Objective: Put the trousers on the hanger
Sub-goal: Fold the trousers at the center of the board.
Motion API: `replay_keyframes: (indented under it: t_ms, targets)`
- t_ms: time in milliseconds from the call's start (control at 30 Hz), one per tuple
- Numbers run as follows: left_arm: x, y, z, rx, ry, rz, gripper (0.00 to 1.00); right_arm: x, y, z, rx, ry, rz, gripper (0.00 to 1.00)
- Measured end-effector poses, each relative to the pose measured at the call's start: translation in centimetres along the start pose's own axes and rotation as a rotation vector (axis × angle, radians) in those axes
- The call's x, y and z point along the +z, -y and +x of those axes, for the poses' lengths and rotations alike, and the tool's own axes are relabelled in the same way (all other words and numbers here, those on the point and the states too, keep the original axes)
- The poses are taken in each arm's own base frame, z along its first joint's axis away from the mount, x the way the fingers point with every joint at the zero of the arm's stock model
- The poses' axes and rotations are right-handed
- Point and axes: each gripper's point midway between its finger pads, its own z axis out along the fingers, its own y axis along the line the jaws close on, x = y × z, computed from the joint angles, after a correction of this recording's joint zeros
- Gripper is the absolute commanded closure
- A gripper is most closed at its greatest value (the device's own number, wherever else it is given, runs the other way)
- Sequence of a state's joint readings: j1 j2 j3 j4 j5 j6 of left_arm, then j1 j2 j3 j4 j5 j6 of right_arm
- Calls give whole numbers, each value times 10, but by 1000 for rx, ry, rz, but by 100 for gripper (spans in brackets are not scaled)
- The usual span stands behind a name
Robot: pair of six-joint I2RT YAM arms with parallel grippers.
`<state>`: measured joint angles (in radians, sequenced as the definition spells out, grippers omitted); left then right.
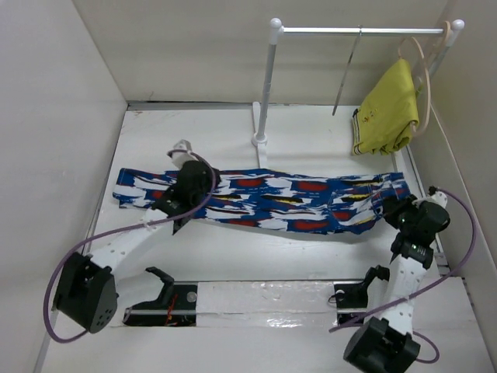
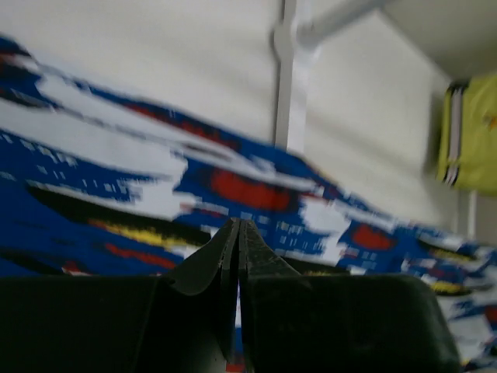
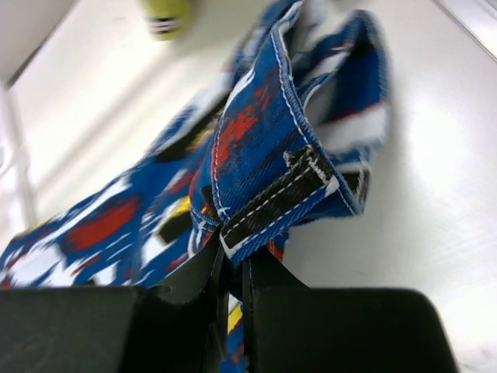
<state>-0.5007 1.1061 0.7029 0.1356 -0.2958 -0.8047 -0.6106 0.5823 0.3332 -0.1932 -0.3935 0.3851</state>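
A white table (image 1: 233, 256) sits boxed in by pale walls (image 1: 46, 116) at the left, back and right. On it the left gripper (image 2: 238, 227) has its black jaws pressed flat together, tips well above the leg part of the trousers (image 1: 279, 200). No cloth is caught between them. The right gripper (image 3: 233, 268) is clamped on the waistband (image 3: 264, 155), just under a black belt loop (image 3: 276, 198), and the band stands up off the surface in a loose fold. The trousers lie stretched across the middle of the table, leg ends toward the left wall and waist at the right. The right arm works close to the right wall there, with little room on that side. Bare table lies in front of the trousers and behind them up to the white post (image 1: 264, 85) of a rail (image 1: 365, 31). From the rail bar the hanger (image 1: 347, 74) hangs edge-on, thin and grey, well apart from the trousers. Near it, at the rail's right end by the wall, a beige hanger (image 1: 424, 74) carries a yellow garment (image 1: 386, 109).
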Motion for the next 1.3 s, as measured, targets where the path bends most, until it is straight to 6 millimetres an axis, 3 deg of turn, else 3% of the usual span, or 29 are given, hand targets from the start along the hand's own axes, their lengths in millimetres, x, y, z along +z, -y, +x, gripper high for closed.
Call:
replay_keyframes:
  t_ms: [133, 233, 367, 467, 700, 833, 1033, 1167, 1300]
  targets:
    - [-4, -10, 81, 101, -161, 8, 100, -10, -62, 6, -136, -49, -212, 100]
    - [-14, -9, 112, 155, -206, 31, 100, -21, -105, 25, -208, -120, -362, 100]
    - [-19, 1, 134, 192, -207, 57, 100, -42, -155, 49, -277, -210, -515, 100]
    - [-16, -5, 155, 229, -225, 31, 100, -63, -198, 56, -329, -262, -622, 100]
    - [-12, -22, 191, 277, -261, -17, 100, -136, -305, 36, -407, -219, -867, 100]
    - [-8, -33, 208, 290, -282, -49, 100, -155, -349, 12, -403, -168, -934, 100]
    - [-9, -20, 221, 259, -276, -4, 100, -152, -383, -24, -394, -80, -932, 100]
    - [-7, -3, 236, 244, -280, 42, 100, -148, -383, -54, -378, -12, -906, 100]
    - [-9, 27, 262, 260, -309, 108, 100, -154, -378, -89, -364, 66, -881, 100]
